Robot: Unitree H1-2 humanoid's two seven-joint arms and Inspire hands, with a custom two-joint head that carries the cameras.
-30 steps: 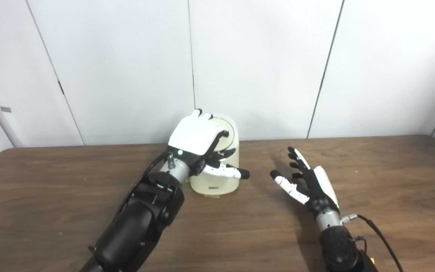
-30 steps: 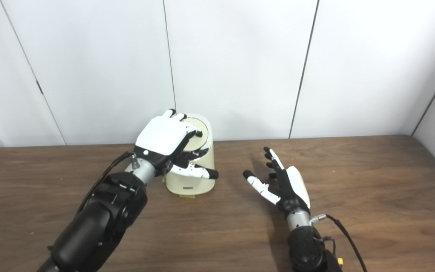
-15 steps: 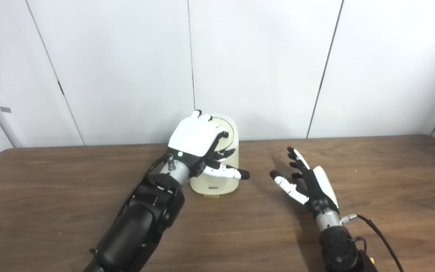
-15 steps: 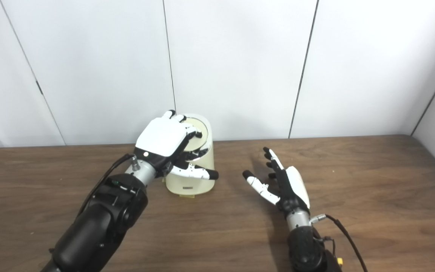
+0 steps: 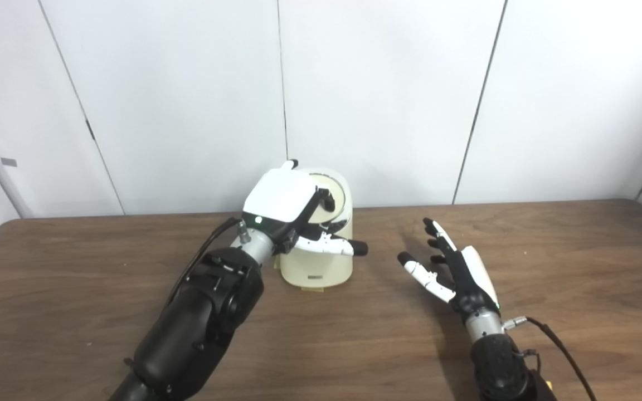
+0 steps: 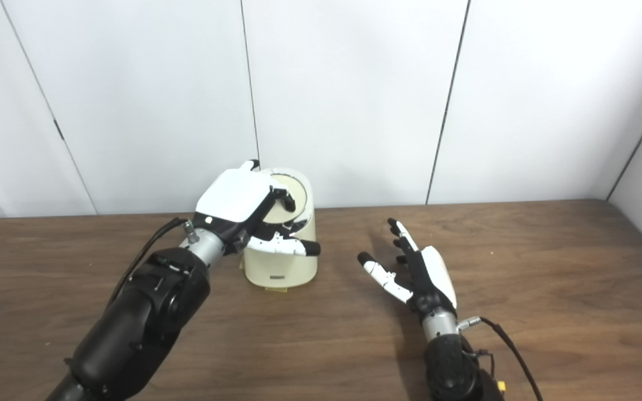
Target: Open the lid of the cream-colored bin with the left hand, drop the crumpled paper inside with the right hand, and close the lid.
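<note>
- Your left hand [image 5: 285, 203] is over the bin [image 5: 321, 262] at the table's [image 5: 76, 289] back edge; fingers curl at the lid [image 5: 329, 192], thumb out. Grip: cannot tell.
- Lid looks down, so it reads as closing.
- Your right hand [image 5: 455, 267] waits spread and empty, right of centre; no paper visible.
</note>
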